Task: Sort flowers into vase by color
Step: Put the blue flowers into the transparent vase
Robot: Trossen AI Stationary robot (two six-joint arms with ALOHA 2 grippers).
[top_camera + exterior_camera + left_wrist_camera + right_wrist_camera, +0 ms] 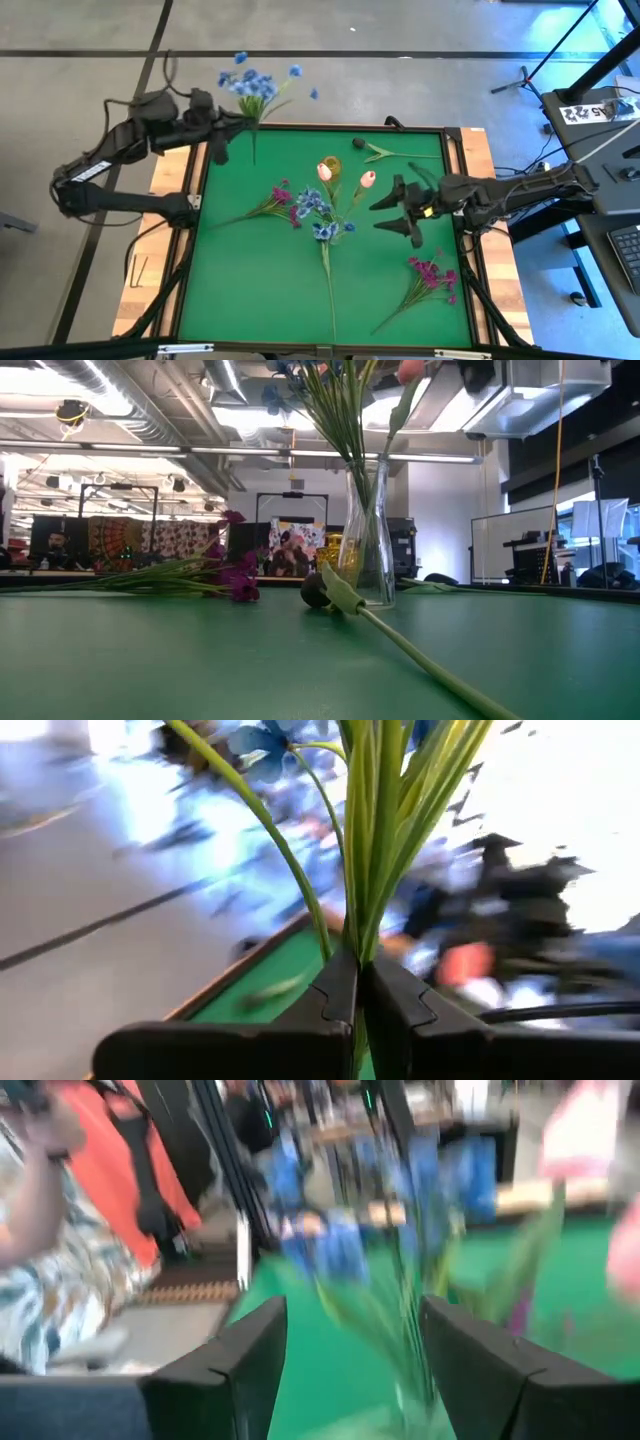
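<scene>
My left gripper [243,122] is shut on a blue blossom spray [255,85] and carries it above the table's far left corner. A glass vase [365,540] stands mid-table holding blue sprays [318,205] and white-pink tulip buds [367,179]. My right gripper [386,212] hangs open just to the right of that bunch, touching nothing. One magenta spray [277,200] lies left of the vase and another [430,273] near the right near corner. A dark tulip bud [359,144] lies on its side by the far edge. My left gripper pinches the blue spray's bundle of green stems [360,935] between its two fingers [335,990], which lie across the stems. The spray is lifted clear. Its blossoms reach out beyond the table's far edge, and the short stem end [253,148] points back over the mat.
The green mat [250,290] sits in a raised dark frame on a wooden table. A long green stem [328,285] runs from the bunch toward the near edge. The dark tulip's stem [410,155] stretches right along the far edge. Bare mat shows at the near left.
</scene>
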